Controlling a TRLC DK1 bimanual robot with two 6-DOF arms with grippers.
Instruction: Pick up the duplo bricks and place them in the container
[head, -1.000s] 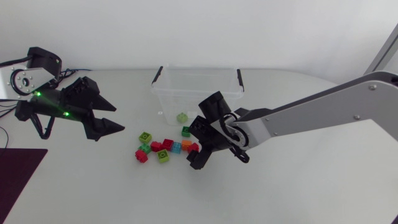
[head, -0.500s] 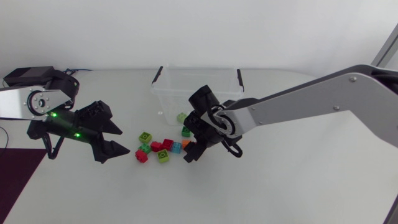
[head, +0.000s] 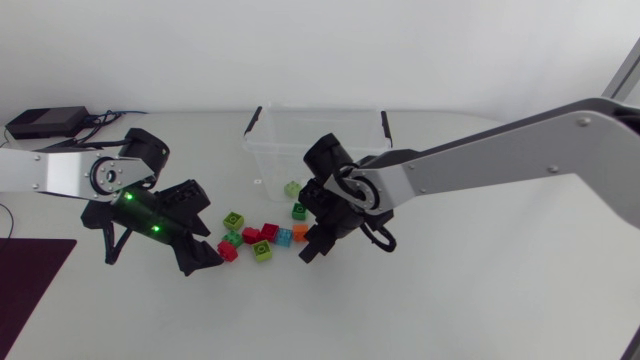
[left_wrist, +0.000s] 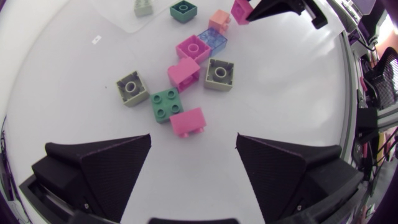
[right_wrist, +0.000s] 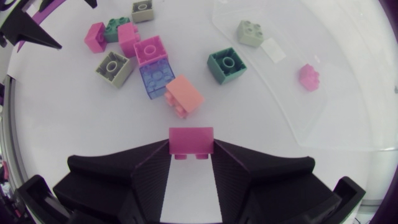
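Right tool (right_wrist: 191, 147) grasps red brick (right_wrist: 191, 136); a lift into the container (head: 318, 128) seems next. Left tool (left_wrist: 193, 137) open above loose bricks (left_wrist: 188, 121).

I see my white table (head: 470, 290) carrying a clear container (head: 318, 110) on its far side, a loose cluster of duplo bricks (head: 258, 238) just before it, and a dark mat (head: 28, 290) at my left.

The black left gripper (left_wrist: 193, 144), fingers spread, is leaving bare white table (left_wrist: 292, 87) between them, but a red plastic brick (left_wrist: 188, 121) just ahead is blocking the way, a cluster of green, olive and red bricks (left_wrist: 184, 71) crowding behind it. Ahead of the black right gripper (right_wrist: 191, 149) an orange brick (right_wrist: 183, 94) and a translucent blue brick (right_wrist: 155, 78) are standing in the path, a dark green brick (right_wrist: 226, 65) sitting just beside the clear plastic container (right_wrist: 336, 93).
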